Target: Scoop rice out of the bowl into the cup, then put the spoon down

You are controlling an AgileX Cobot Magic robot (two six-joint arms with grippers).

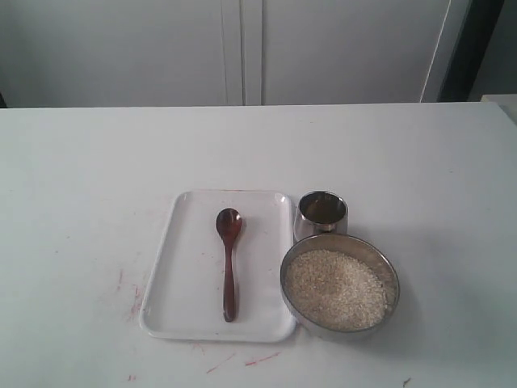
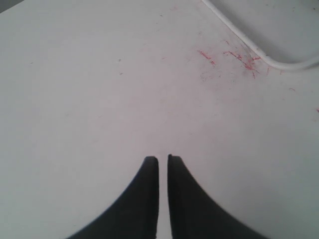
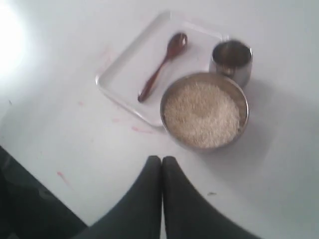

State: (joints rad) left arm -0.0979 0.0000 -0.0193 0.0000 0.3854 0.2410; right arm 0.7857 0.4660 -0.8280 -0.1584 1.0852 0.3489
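Note:
The wooden spoon lies on a white tray, its oval end toward the far side. Right of the tray stands the wide steel bowl full of rice. The small steel cup stands just behind the bowl, by the tray's far right corner. No arm shows in the exterior view. My left gripper is slightly open and empty above bare table near a tray corner. My right gripper is shut, empty, short of the bowl.
The white table carries red scribble marks beside the tray. A white wall and cabinet doors rise behind the table. The table's near edge and a dark floor show in the right wrist view.

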